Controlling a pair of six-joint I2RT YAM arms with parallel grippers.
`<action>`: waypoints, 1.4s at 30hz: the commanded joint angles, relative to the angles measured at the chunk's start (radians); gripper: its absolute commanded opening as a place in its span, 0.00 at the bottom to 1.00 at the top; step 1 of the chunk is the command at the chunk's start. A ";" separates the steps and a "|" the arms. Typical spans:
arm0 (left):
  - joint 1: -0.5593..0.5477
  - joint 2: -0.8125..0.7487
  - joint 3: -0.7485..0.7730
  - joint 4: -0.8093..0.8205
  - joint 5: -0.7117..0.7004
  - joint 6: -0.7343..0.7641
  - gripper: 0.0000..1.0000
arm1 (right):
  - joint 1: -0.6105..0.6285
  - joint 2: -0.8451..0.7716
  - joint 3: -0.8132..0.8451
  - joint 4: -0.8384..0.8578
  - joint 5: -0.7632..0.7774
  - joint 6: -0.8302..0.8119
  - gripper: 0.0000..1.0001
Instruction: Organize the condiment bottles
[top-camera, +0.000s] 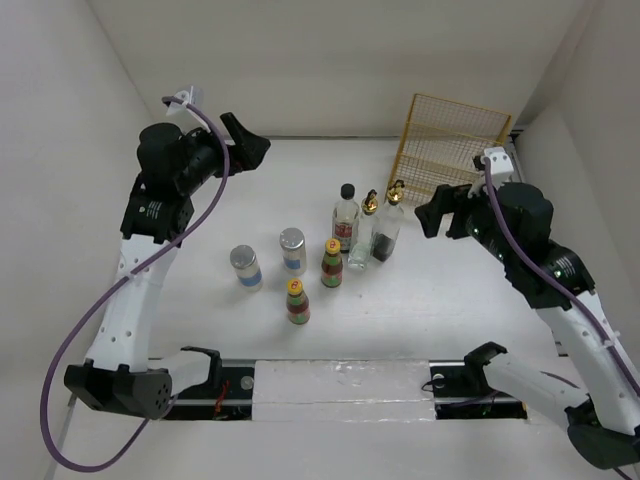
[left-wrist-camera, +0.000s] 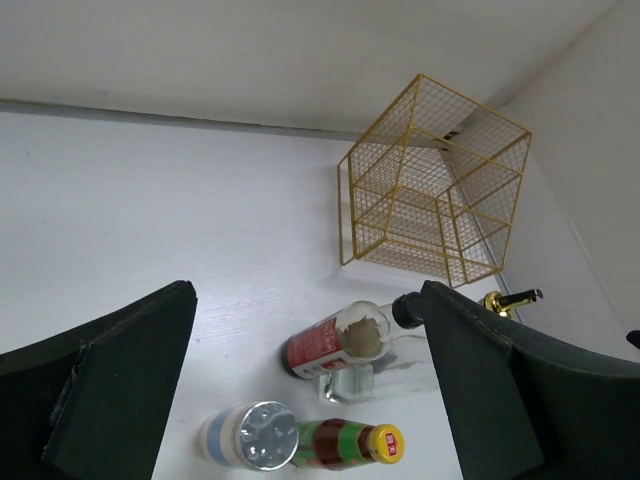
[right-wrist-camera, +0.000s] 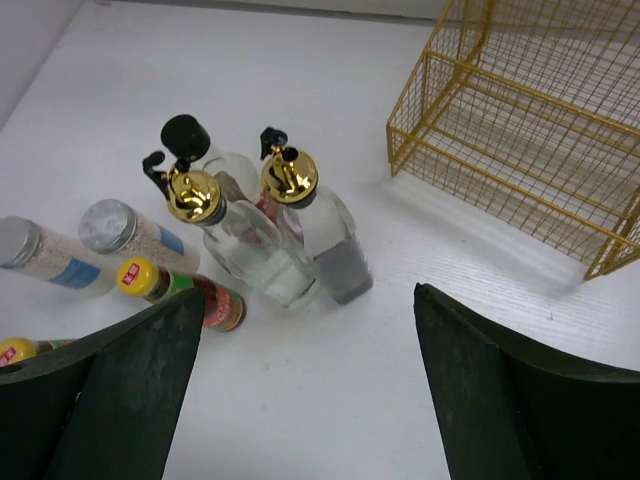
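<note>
All seven condiment bottles stand grouped mid-table. The black-capped bottle (top-camera: 345, 217) and two clear gold-capped bottles (top-camera: 365, 235) (top-camera: 388, 228) are at the back. Two yellow-capped bottles (top-camera: 331, 262) (top-camera: 297, 300) and two silver-lidded jars (top-camera: 293, 250) (top-camera: 245, 267) stand in front and to the left. My left gripper (top-camera: 250, 140) is open and empty, high at the back left. My right gripper (top-camera: 435, 215) is open and empty, just right of the gold-capped bottles (right-wrist-camera: 250, 240) (right-wrist-camera: 325, 225). The left wrist view shows the black-capped bottle (left-wrist-camera: 335, 345), a jar (left-wrist-camera: 250, 440) and a yellow-capped bottle (left-wrist-camera: 350, 443).
A yellow wire basket (top-camera: 450, 145) stands at the back right by the wall; it also shows in the left wrist view (left-wrist-camera: 430, 185) and the right wrist view (right-wrist-camera: 530, 130). White walls close in the table at left, back and right.
</note>
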 joint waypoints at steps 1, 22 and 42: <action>0.000 -0.047 -0.019 0.032 0.047 -0.023 0.92 | 0.016 -0.031 -0.063 0.099 -0.060 0.013 0.91; -0.086 -0.033 -0.039 0.025 0.050 -0.013 0.79 | 0.007 0.247 -0.125 0.402 -0.096 -0.085 0.78; -0.086 0.018 0.002 0.005 0.016 -0.022 0.69 | 0.016 0.315 -0.184 0.519 0.024 -0.074 0.17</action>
